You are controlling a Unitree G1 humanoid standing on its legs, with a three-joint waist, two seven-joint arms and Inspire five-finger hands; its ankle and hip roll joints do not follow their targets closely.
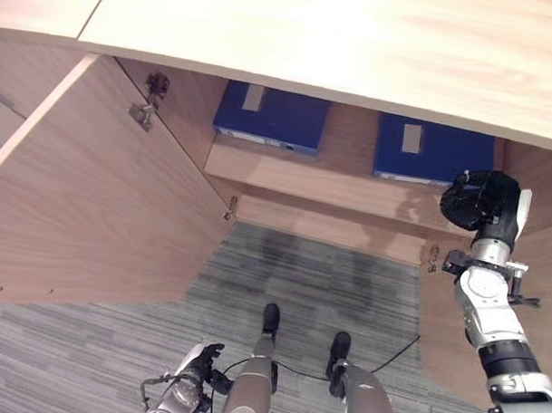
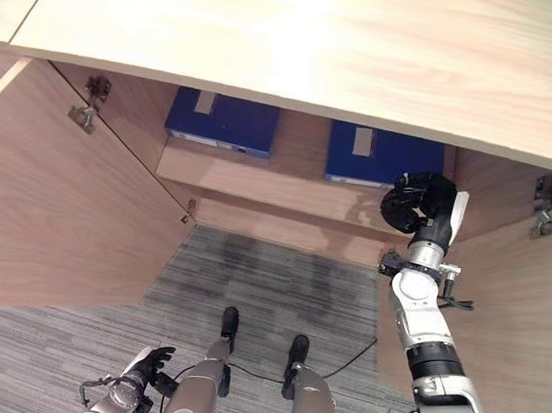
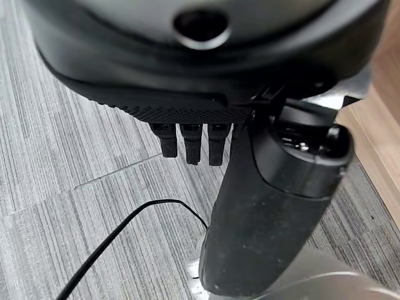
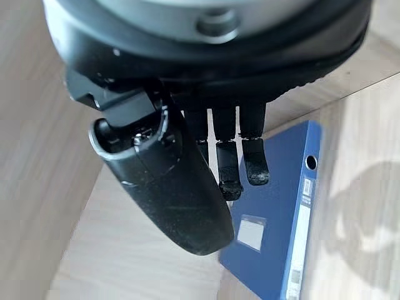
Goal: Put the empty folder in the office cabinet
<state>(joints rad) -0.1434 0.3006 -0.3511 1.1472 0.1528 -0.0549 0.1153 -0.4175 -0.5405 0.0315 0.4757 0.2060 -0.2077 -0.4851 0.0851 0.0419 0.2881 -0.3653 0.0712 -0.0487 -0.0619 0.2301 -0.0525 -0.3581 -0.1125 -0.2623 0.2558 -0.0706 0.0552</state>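
Pale woodgrain cabinet [image 1: 122,192]; two flat blue folders [image 1: 272,118] on shelf.

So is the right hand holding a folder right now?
No. The right hand hangs with curled fingers above the right blue folder, which lies flat on the cabinet shelf, apart from it.

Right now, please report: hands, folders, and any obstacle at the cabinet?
Right hand nearly closed, empty, beside right folder. Left hand low, open, empty. Both blue folders, left folder too, lie flat on cabinet shelf. Doors open, nothing blocking.
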